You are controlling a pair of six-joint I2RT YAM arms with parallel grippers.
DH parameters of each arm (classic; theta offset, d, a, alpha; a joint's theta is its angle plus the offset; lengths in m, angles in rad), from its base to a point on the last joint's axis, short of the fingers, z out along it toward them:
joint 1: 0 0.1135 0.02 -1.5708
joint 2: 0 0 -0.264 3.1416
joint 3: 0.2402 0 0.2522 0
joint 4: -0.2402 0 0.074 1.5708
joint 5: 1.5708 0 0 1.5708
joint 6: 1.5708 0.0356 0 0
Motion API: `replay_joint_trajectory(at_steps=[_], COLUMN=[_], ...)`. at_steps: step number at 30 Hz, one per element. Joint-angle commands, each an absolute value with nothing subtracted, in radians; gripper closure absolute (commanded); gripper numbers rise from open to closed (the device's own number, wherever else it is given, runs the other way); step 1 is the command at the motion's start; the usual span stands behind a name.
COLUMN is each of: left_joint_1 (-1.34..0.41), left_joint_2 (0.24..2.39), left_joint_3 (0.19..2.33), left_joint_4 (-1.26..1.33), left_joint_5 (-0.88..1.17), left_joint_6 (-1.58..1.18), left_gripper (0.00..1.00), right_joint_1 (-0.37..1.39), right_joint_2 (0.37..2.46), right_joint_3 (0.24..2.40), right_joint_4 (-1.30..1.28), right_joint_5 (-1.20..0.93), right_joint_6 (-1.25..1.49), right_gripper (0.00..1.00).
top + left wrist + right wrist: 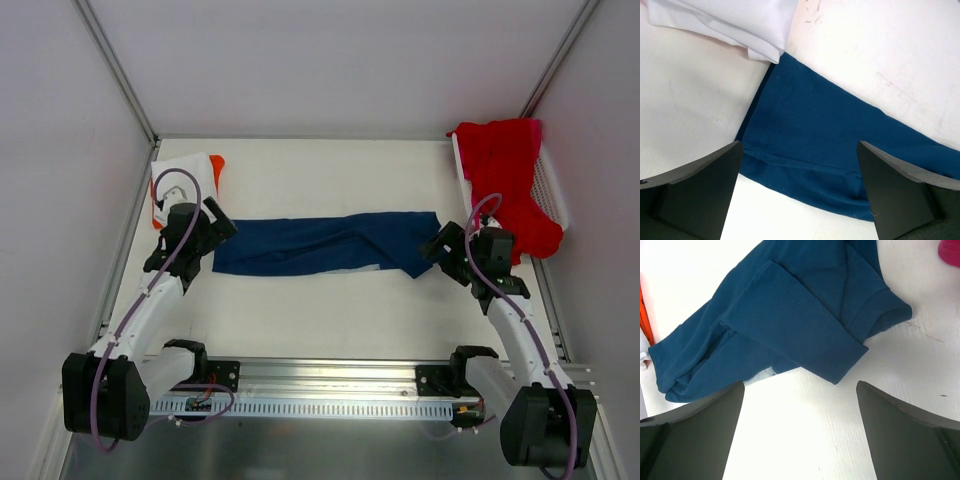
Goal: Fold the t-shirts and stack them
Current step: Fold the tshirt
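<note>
Navy t-shirt (325, 245) lies on the tabletop (330, 310) as a long strip folded lengthwise. One end is under the left jaws, the sleeve end just ahead of the right jaws. Both jaws are spread wide, holding nothing. Likely step: lengthwise fold done, crosswise fold pending. Next move calls for pinching one end and carrying it over the other. Folded white t-shirt (185, 180) sits just beyond the left jaws.
</note>
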State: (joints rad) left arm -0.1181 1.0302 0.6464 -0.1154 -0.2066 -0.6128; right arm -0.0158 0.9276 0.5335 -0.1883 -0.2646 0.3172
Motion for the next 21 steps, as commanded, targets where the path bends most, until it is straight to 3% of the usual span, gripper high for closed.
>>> replay_joint_trajectory(at_steps=[1, 4, 5, 6, 8, 9, 21], left_joint_1=[-0.115, -0.117, -0.117, -0.117, -0.117, -0.117, -0.118], left_joint_2=[0.991, 0.963, 0.957, 0.947, 0.94, 0.936, 0.925], left_joint_3=[0.629, 0.604, 0.591, 0.583, 0.566, 0.561, 0.532], left_joint_4=[-0.13, -0.13, -0.132, -0.13, -0.13, -0.13, -0.129], left_joint_5=[-0.155, -0.14, -0.137, -0.13, -0.121, -0.117, -0.109], left_joint_6=[-0.62, -0.626, -0.629, -0.63, -0.646, -0.65, -0.657], left_gripper=[0.01, 0.01, 0.01, 0.01, 0.01, 0.01, 0.01], right_joint_1=[-0.021, -0.021, -0.021, -0.021, -0.02, -0.021, -0.006], right_joint_2=[0.873, 0.88, 0.891, 0.908, 0.994, 1.035, 1.441], right_joint_3=[0.499, 0.46, 0.434, 0.423, 0.411, 0.435, 0.636], right_joint_4=[-0.225, -0.177, -0.146, -0.068, 0.009, 0.052, 0.164], right_joint_5=[-0.236, -0.235, -0.242, -0.253, -0.299, -0.316, -0.399], right_joint_6=[0.336, 0.353, 0.359, 0.373, 0.388, 0.391, 0.393], right_gripper=[0.01, 0.01, 0.08, 0.2, 0.66, 0.97, 0.99])
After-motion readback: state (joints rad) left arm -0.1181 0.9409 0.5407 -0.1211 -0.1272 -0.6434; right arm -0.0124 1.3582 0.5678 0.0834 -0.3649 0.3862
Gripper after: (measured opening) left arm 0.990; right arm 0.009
